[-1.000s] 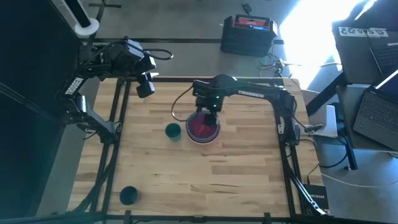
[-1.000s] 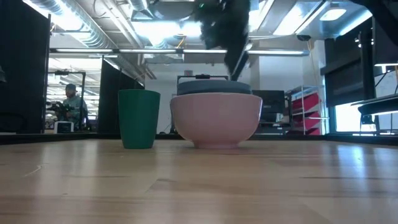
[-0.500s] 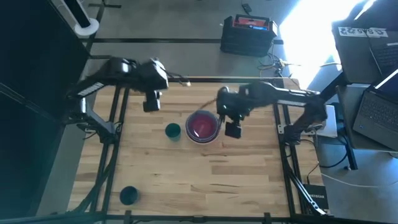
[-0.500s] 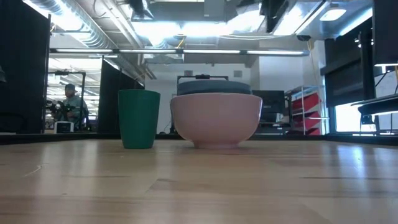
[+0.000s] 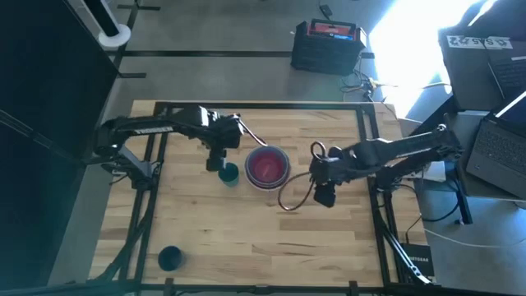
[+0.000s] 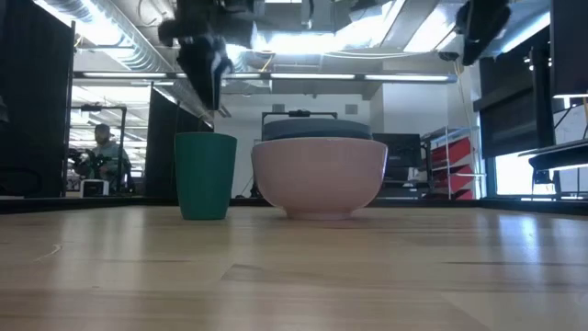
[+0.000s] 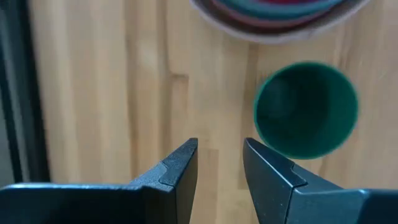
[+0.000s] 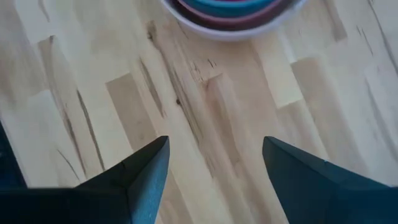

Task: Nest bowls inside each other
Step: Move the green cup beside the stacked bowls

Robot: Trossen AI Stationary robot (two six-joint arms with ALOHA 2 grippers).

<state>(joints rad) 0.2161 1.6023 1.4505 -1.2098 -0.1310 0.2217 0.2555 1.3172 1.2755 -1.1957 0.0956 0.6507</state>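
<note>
A stack of nested bowls (image 5: 267,167) stands mid-table: a pale pink outer bowl (image 6: 319,175), a grey-blue rim (image 6: 317,131) above it, red showing inside from above. A small dark teal cup (image 5: 228,173) stands upright just left of the stack. Another teal cup (image 5: 169,258) sits near the front left corner. My left gripper (image 5: 216,161) hangs open above and just left of the teal cup (image 7: 306,109), pointing down with nothing between its fingers. My right gripper (image 5: 324,196) is open, off to the right of the stack (image 8: 233,15), above bare wood.
Black frame rails run along the table's left (image 5: 152,164) and right (image 5: 374,189) sides. A loose cable (image 5: 292,197) loops beside my right arm. Bare wood lies across the near half of the table (image 5: 271,247).
My left gripper has come down from the far left corner toward the small teal cup, tipping to point more steeply down. My right gripper has left its place over the stack and swung toward the table's right and near side. The bowls have stayed where they were.
</note>
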